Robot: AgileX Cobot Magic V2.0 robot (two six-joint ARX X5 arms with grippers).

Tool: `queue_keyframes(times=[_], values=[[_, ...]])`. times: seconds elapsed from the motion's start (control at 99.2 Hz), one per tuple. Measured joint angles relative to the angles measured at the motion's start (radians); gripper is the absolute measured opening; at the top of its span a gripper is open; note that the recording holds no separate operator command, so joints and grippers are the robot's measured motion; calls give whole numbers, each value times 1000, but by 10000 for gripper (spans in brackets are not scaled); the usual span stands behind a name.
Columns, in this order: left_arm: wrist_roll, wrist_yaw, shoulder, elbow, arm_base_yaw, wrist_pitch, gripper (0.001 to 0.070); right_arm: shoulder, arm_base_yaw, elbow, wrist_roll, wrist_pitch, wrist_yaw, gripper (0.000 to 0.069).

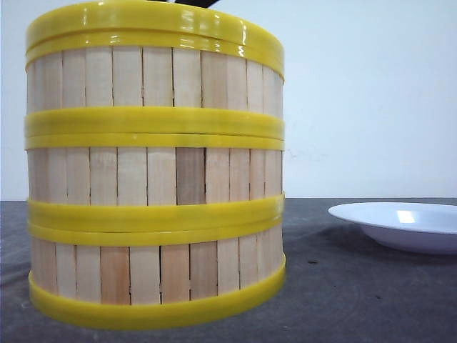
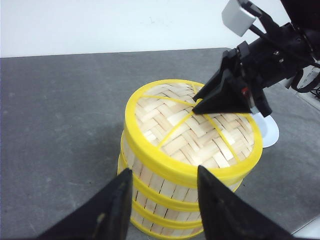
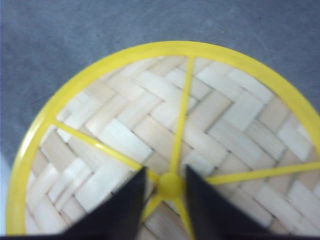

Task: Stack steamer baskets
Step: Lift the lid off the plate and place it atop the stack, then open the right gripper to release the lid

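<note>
Wooden-slat steamer baskets (image 1: 153, 179) stacked; woven lid (image 3: 165, 140) on top.

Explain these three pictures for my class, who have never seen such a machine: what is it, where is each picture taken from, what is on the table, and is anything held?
It is a robot with two arms, each ending in two dark fingers. The front camera sits low on the grey table, facing three stacked steamer baskets and a white plate. The other two cameras ride on the wrists. The left wrist view shows the woven lid already on top, the left gripper open and empty. The right gripper has its fingers either side of the lid's yellow knob; whether they grip it cannot be told.
</note>
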Motion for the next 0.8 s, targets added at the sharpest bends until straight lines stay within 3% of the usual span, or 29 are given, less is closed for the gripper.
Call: queue_keyframes(times=[0.071,0.171,0.343,0.625,0.796], values=[[0,0,0,0,0,0,235,0,1,0,-5,0,0,347],[0,0,0,0,0,0,235,-6,1,0,-18,9,15,375],[0,0,0,0,0,7,235,-88,0,0,-24,46,106,382],[0,0,0,0,0,182,235,-372,21,0,-26,55,286,383],[8,-4,0,0,0,191,235,-535,92,0,-26,36,415,383]])
